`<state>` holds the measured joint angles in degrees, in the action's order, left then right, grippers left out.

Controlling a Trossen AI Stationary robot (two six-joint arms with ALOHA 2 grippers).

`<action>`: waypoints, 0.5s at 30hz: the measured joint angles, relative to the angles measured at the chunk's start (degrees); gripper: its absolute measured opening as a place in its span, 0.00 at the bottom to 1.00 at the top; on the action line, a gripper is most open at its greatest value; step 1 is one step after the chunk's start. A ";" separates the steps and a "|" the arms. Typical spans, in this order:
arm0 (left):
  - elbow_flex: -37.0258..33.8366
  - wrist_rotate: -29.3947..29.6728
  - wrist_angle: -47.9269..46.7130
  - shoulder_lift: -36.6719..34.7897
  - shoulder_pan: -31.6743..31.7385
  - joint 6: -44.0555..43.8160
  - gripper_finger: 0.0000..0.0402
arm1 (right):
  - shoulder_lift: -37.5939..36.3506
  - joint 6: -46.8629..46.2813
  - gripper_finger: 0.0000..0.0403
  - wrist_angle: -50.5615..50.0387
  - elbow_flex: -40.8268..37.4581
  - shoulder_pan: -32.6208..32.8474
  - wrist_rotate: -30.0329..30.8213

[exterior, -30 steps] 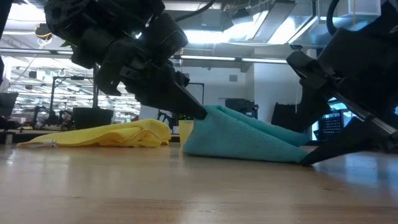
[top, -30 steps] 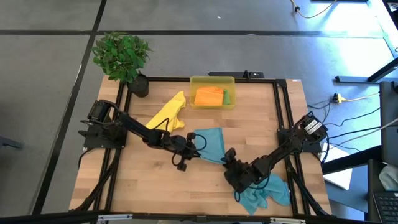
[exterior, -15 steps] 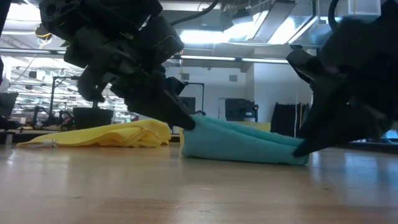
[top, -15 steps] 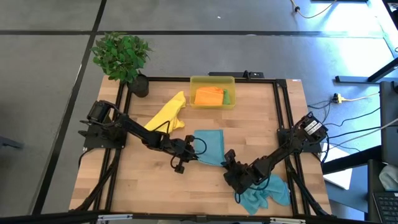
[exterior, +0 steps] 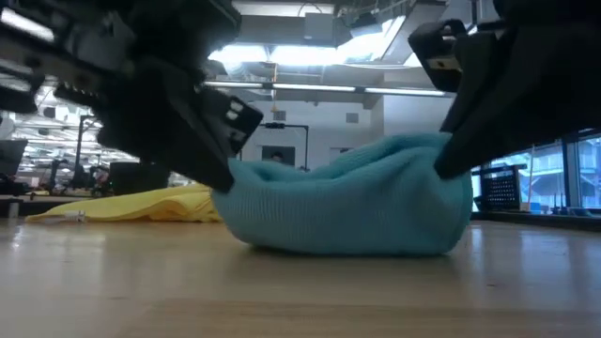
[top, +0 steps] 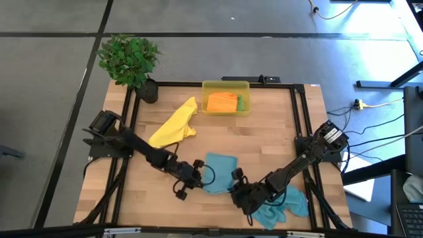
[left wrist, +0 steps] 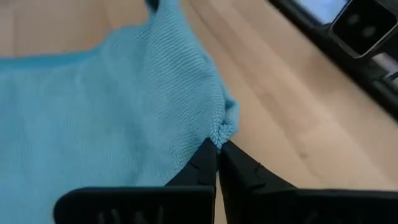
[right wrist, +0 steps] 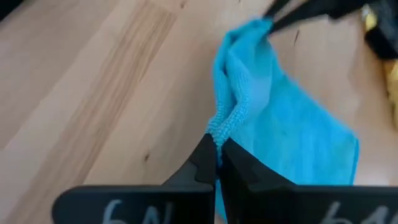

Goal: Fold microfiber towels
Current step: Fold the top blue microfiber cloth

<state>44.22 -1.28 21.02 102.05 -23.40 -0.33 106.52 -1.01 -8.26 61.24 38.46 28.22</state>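
Observation:
A teal-blue towel (top: 221,170) lies bunched at the table's middle near side, bulging between my two grippers in the low view (exterior: 347,202). My left gripper (top: 200,177) is shut on its left corner. My right gripper (top: 236,186) is shut on its right near edge. A yellow towel (top: 175,124) lies spread at the far left. An orange towel (top: 222,102) and a green towel (top: 240,103) sit in the yellow bin (top: 225,86). A second teal-blue towel (top: 283,205) lies crumpled under my right arm. My left gripper pinches the towel's left corner (left wrist: 222,130) between its two fingertips, coming low from the table's left. The cloth spreads away from the corner and its lower part rests on the table. My right gripper pinches a bunched edge (right wrist: 219,132) of the same towel between its fingertips, several layers as it seems, coming low from the right. That end (exterior: 441,155) stands raised; the towel's belly lies on the table.
A potted plant (top: 129,59) stands at the far left corner. A black frame rail (top: 299,119) runs round the tabletop. Bare wood shows along the near left (top: 139,198) and right of the bin (top: 274,125).
My right gripper has shut on the towel's right edge. Both grippers have then gone toward the table's near edge, dragging the teal-blue towel with them. The towel, flat and long before, now stands bunched up in a hump between them.

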 joint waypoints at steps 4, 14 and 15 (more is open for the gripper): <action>0.51 0.07 -1.01 -2.35 -1.40 -2.74 0.00 | 0.00 -4.58 0.01 -2.80 0.01 0.00 -3.73; 0.55 1.16 -4.60 -6.48 -3.38 -7.14 0.00 | -0.11 -6.07 0.01 1.27 0.08 0.73 -7.30; 0.55 1.54 -5.24 -6.48 -3.38 -7.15 0.00 | -0.11 -6.09 0.01 1.47 0.08 0.48 -7.23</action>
<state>44.77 0.27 15.78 95.57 -26.79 -7.48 106.41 -7.10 -6.79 61.32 38.94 20.99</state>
